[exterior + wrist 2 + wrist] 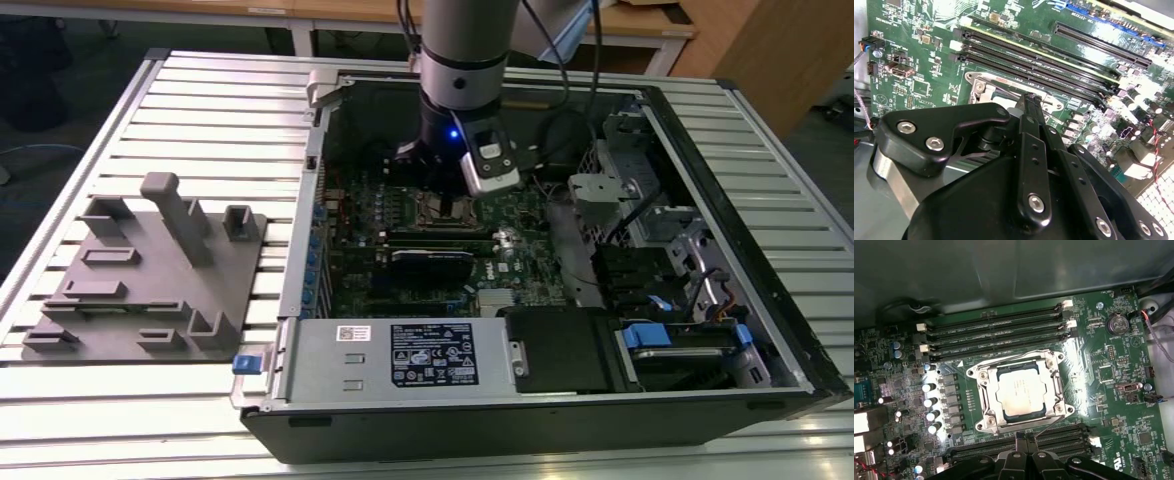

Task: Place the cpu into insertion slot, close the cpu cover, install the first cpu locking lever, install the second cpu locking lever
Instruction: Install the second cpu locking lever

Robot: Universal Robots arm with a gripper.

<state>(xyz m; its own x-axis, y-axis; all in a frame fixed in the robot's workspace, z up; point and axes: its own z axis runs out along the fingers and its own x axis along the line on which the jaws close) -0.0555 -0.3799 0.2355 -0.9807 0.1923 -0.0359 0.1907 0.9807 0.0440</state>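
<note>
Grey fixture block (140, 270) seen on slatted table (160, 400) at exterior view's left. Open computer case (534, 390) set beside it, green motherboard (400, 250) inside. In first wrist view, cpu (1019, 392) seated in insertion slot (985, 412), cpu cover (1054, 382) lowered around it, silver top exposed. End effector (1026, 439) held just beside socket edge, fingers (1019, 441) pressed together, nothing grasped. Thin locking lever (1049, 426) seen near fingertip.
</note>
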